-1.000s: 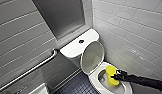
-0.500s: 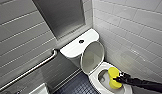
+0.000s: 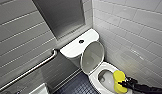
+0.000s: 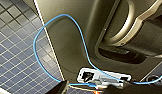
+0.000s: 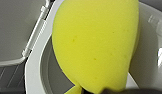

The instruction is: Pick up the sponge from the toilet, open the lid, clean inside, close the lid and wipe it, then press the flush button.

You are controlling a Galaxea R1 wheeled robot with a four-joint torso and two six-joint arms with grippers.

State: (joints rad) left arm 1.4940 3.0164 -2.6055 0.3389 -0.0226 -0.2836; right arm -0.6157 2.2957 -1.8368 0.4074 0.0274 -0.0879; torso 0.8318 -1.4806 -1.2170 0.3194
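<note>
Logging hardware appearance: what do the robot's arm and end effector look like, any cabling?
The right arm is slim and black, ending in a black end effector. In the left wrist view, a thin blue cable loops over a dark grey panel to a small white connector block.

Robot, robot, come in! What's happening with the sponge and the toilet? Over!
Right hand shut on the sponge. Sponge over the toilet bowl's rim, lid up. Nothing seen in the way. Over.
</note>
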